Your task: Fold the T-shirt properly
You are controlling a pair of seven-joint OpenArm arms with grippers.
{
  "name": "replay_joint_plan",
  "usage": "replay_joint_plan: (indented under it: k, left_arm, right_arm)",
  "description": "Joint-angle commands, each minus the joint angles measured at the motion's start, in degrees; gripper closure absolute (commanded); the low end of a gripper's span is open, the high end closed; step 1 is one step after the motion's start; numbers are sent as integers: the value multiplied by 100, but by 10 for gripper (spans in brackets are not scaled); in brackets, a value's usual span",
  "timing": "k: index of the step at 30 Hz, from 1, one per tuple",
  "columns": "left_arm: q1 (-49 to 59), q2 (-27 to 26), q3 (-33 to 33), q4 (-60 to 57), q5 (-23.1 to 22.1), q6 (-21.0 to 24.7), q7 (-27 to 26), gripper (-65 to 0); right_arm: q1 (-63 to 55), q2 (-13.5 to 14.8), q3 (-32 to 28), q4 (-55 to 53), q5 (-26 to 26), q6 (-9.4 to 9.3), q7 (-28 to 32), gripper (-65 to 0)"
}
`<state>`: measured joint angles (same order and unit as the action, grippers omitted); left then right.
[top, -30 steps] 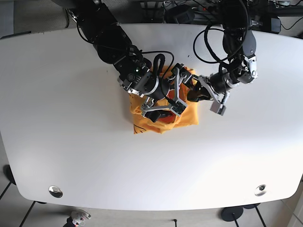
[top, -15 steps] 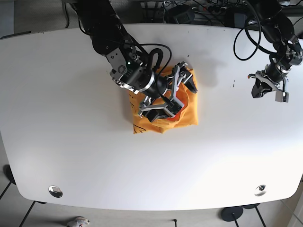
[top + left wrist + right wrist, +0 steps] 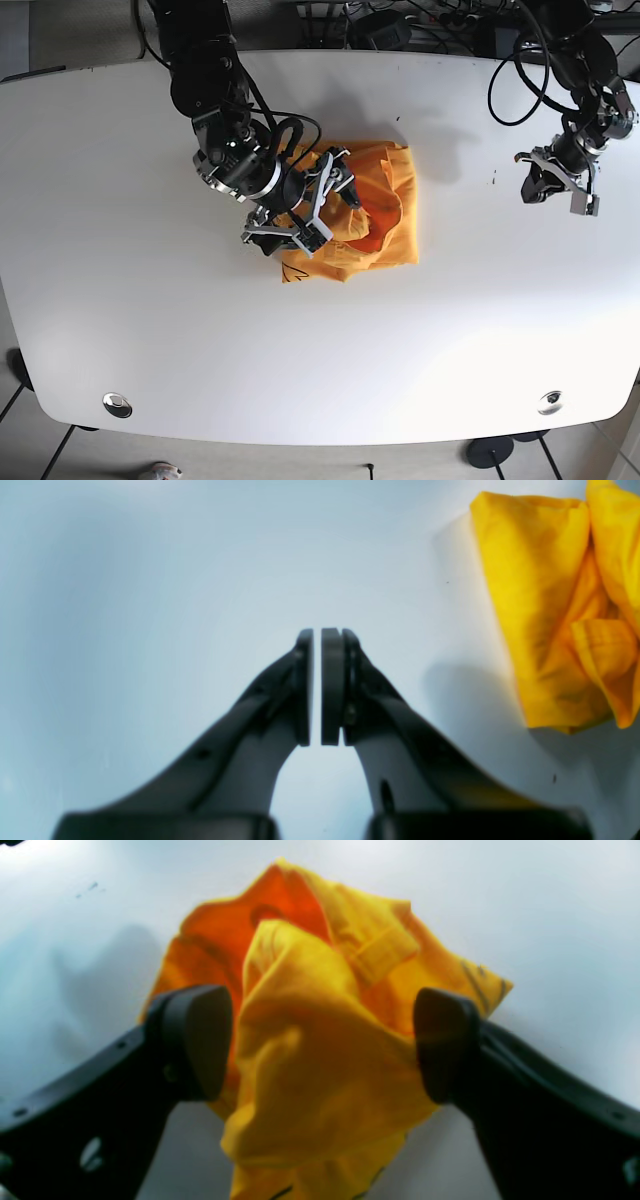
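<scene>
1. Since the earlier base pictures, the right gripper (image 3: 312, 208) has drawn back from over the middle of the crumpled yellow-orange cotton T-shirt (image 3: 375, 215) to its left edge, and the left gripper (image 3: 557, 185) has swung well away from the shirt towards the far right of the white rectangular table (image 3: 150, 330).

2. Base view: the T-shirt lies as a small, bunched heap near the table's middle, with a reddish inner layer showing in its folds. The right gripper hangs over the shirt's left edge with its fingers spread and nothing pinched between them. The left gripper sits well apart from the shirt, over bare table.

3. Left wrist view: the left gripper (image 3: 316, 685) has its pads pressed almost together with only a thin slit between, holding nothing. One yellow edge of the shirt (image 3: 545, 630) shows at the upper right, well clear of the fingertips.

4. Right wrist view: the right gripper (image 3: 322, 1040) stands wide, and the rumpled shirt (image 3: 310, 1055) fills the gap between its fingers, seemingly below them rather than pinched.

5. Judgement: the fold looks far from done and untidy. The step in hand is a release or a regrasp, and the next move calls for flattening or squaring the loose top layer.
</scene>
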<state>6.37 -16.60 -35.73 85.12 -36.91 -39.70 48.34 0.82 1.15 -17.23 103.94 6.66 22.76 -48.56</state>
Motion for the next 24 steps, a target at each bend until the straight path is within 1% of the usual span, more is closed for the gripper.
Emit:
replay_joint_plan:
  k: [1, 3, 6, 7, 8, 10, 11, 13, 15, 16, 17, 18, 20, 22, 23, 24]
  left_arm:
    - [-70, -103, -27, 81, -103, -30, -126, -10]
    - [-70, -103, -27, 81, -103, -30, -126, -10]
    - [-70, -103, -27, 81, -103, -30, -126, -10]
    - [-70, -103, -27, 72, -103, -30, -126, -10]
    - [-61, -103, -27, 28, -103, -30, -126, -10]
    - [-61, -120, -27, -165, -103, -30, -126, -10]
    - [-61, -120, -27, -262, -103, -30, -126, -10]
    - [-61, -129, -45, -385, -103, -30, -126, -10]
    - [-61, -120, -45, -385, -103, -30, -126, -10]
    - [-53, -129, -45, -385, -103, -30, -126, -10]
    - [-53, -129, -45, -385, -103, -30, -126, -10]
    - [-53, -129, -45, -385, -103, -30, -126, -10]
    - [-53, -129, -45, -385, -103, -30, -126, -10]
    - [-53, -129, -45, -385, -103, -30, -126, -10]
    - [-53, -129, -45, -385, -103, -30, -126, -10]
    - [-53, -129, -45, -394, -103, -30, -126, -10]
  right_arm:
    - [-25, -31, -66, -86, 69, 31, 464, -398]
    - [-78, -31, -206, -227, 69, 31, 649, -289]
    - [-104, -40, -373, -245, 69, 23, 658, -119]
    - [-113, -40, -470, -165, 69, 5, 658, -71]
    - [-113, -40, -584, -113, 69, -21, 658, -38]
    - [-113, -66, -804, -25, 69, -30, 649, -33]
    - [-113, -172, -901, -16, 69, -39, 649, -33]
    - [-104, -480, -997, -183, 25, -39, 649, -33]
    - [-104, -638, -1068, -333, 33, -39, 649, -35]
    - [-104, -664, -1208, -385, 42, -39, 649, -52]
    - [-113, -647, -1375, -403, 51, -39, 649, -100]
    - [-113, -638, -1543, -403, 60, -39, 649, -162]
    - [-122, -541, -1815, -385, 60, -39, 649, -311]
    - [-165, -488, -2052, -245, 60, -39, 649, -426]
    - [-245, -480, -2105, -139, 60, -39, 649, -457]
    - [-324, -480, -2079, 19, 60, -39, 667, -460]
